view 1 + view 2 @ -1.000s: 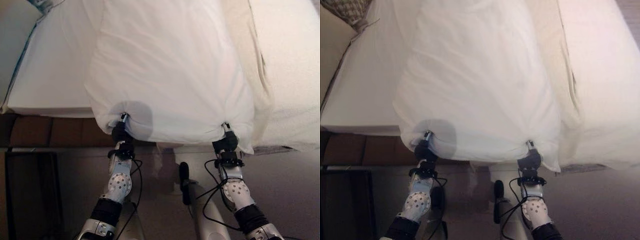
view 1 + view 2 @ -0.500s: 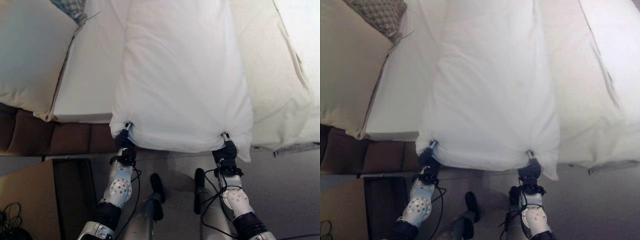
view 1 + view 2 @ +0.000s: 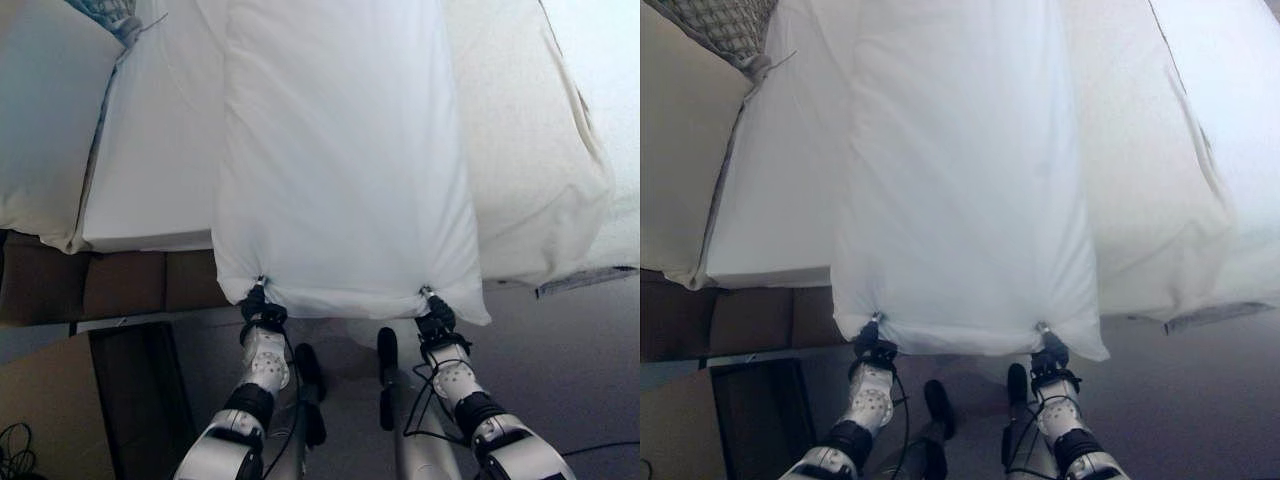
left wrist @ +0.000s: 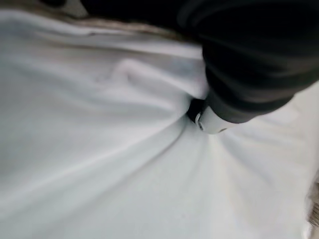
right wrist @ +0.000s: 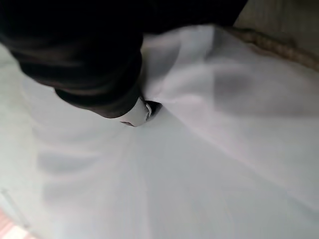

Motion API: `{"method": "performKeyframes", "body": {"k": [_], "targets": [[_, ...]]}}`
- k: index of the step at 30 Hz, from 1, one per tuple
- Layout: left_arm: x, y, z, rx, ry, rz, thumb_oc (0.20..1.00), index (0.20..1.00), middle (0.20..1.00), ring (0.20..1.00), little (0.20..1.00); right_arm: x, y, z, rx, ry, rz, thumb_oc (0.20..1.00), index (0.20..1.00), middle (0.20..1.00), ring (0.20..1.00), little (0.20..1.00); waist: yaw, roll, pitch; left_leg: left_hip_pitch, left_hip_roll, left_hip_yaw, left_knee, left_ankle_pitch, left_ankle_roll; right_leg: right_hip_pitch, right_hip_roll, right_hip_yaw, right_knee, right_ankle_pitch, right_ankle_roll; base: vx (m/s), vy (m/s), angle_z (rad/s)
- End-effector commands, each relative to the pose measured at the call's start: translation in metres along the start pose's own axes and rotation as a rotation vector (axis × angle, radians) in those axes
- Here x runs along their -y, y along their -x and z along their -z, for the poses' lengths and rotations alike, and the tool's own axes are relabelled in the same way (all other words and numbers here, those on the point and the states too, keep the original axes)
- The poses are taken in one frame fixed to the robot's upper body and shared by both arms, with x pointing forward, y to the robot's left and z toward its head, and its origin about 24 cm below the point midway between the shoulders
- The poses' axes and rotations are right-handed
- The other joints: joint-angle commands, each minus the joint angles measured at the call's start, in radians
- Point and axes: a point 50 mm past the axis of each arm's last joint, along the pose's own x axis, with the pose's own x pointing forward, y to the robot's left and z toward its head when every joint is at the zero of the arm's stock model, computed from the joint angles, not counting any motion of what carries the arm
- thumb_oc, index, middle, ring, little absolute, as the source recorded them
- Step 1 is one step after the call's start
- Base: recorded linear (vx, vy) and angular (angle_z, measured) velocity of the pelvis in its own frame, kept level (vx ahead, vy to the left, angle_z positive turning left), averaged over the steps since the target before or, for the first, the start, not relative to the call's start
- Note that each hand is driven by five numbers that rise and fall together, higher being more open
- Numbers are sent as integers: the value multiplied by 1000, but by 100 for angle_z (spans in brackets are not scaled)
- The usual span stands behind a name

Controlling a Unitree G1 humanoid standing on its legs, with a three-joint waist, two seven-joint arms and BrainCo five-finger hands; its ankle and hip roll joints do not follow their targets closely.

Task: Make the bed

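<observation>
The large white cloth pillow (image 3: 345,160) lies lengthwise on the white-sheeted bed (image 3: 150,170), its near end hanging over the bed edge. The left hand (image 3: 256,298) and the right hand (image 3: 432,312) each pinch a near corner, fingers clenched in bunched fabric. The slack cover could slip from so small a pinch, dropping that end towards the grey floor (image 3: 570,380)

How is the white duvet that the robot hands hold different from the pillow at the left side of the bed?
The white duvet is long and runs up the middle of the bed; the pillow is shorter and lies at its left edge. The duvet is pulled taut, pinched at its two near corners by the left robot hand and right robot hand; the pillow rests untouched. The duvet is brighter white, the pillow more cream. Both are soft bedding.
</observation>
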Motion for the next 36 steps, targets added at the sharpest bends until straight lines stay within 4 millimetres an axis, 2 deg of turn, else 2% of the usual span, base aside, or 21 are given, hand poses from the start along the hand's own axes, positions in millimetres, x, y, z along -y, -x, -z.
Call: {"method": "performKeyframes", "body": {"k": [1,7,8,9,10,11,13,14,15,23,25,27,29,30,31,34,36], "targets": [[-56,2,-2,6,-14,-314,200,200,200,200,200,70,33,28,-175,153,287,200,200,200,200,200,-2,-2,22,-61,12,-7,61,-16,-74,-33,10,-14,-19,51,55,4,-81,6],[-73,6,2,-28,-40,-474,200,200,200,200,200,78,40,42,-274,202,313,200,200,200,200,200,-1,-3,16,-56,18,-7,53,-17,-75,-34,13,-19,-13,46,54,11,-26,3],[-74,7,3,-34,-29,-495,200,200,200,200,200,79,41,45,-292,210,316,304,304,304,304,304,-1,-3,15,-56,19,-8,53,-16,-75,-33,13,-20,-11,45,53,0,0,0],[-73,7,3,-35,-47,-497,200,200,200,200,200,80,42,45,-302,223,314,304,304,304,304,304,-2,-3,14,-56,19,-8,54,-16,-75,-31,14,-21,-11,44,53,0,0,0],[-73,7,3,-35,-48,-498,200,200,200,200,200,80,42,45,-302,223,314,438,438,438,438,438,-2,-3,15,-56,19,-8,54,-16,-75,-31,14,-21,-11,44,53,0,0,0],[-74,8,7,-58,-60,-527,200,200,200,200,200,82,43,45,-319,256,319,1000,1000,1000,1000,1000,-3,-2,15,-53,19,-10,54,-15,-75,-27,14,-25,-10,43,53,0,0,0],[-69,7,8,-57,-64,-529,523,523,523,523,523,82,42,45,-318,260,322,1000,1000,1000,1000,1000,-4,-3,14,-49,18,-13,52,-15,-73,-21,14,-28,-8,43,53,0,0,0],[-68,8,9,-57,-51,-524,940,940,940,940,940,82,42,44,-316,260,323,1000,1000,1000,1000,1000,-3,-3,12,-46,18,-15,50,-14,-74,-15,14,-31,-12,43,53,0,0,0],[-67,8,9,-58,-46,-516,1000,1000,1000,1000,1000,83,42,42,-313,265,324,1000,1000,1000,1000,1000,-2,-3,11,-43,17,-18,48,-12,-74,-10,14,-32,-16,43,53,0,0,0],[-79,14,14,-75,-59,-456,1000,1000,1000,1000,1000,94,50,42,-342,287,318,1000,1000,1000,1000,1000,12,-10,-15,-9,10,-38,25,-4,-74,35,17,-49,-39,44,53,22,-15,4],[-82,17,20,-104,-91,-418,1000,1000,1000,1000,1000,98,54,44,-356,300,320,1000,1000,1000,1000,1000,16,-10,-20,0,9,-43,20,-2,-75,47,17,-55,-44,44,53,8,-22,8],[-80,22,28,-137,-266,-305,1000,1000,1000,1000,1000,104,59,45,-407,411,287,1000,1000,1000,1000,1000,21,-6,-22,8,5,-54,16,1,-74,62,16,-68,-48,41,53,-1,-27,14],[-75,26,32,-147,-422,-191,1000,1000,1000,1000,1000,101,59,44,-414,481,228,1000,1000,1000,1000,1000,24,-3,-22,3,4,-60,15,8,-73,63,15,-72,-52,44,53,-14,-15,17],[-75,26,32,-147,-422,-191,1000,1000,1000,1000,1000,101,59,44,-414,481,228,1000,1000,1000,1000,1000,25,-3,-23,2,4,-60,15,8,-73,62,15,-72,-52,44,53,-22,-18,11],[-69,29,31,-142,-606,-63,1000,1000,1000,1000,1000,96,57,41,-396,518,170,1000,1000,1000,1000,1000,27,0,-16,3,3,-66,16,10,-72,66,15,-75,-53,44,52,-15,-13,5],[-62,34,28,-121,-703,74,1000,1000,1000,1000,1000,87,53,36,-369,563,92,1000,1000,1000,1000,1000,31,3,-16,-1,1,-70,11,14,-72,63,15,-80,-58,47,53,-11,-8,10],[-54,37,19,-105,-868,269,1000,1000,1000,1000,1000,65,46,28,-308,622,-48,1000,1000,1000,1000,1000,33,4,-13,-1,2,-71,8,16,-71,64,15,-82,-62,45,54,-6,-4,4]]}}
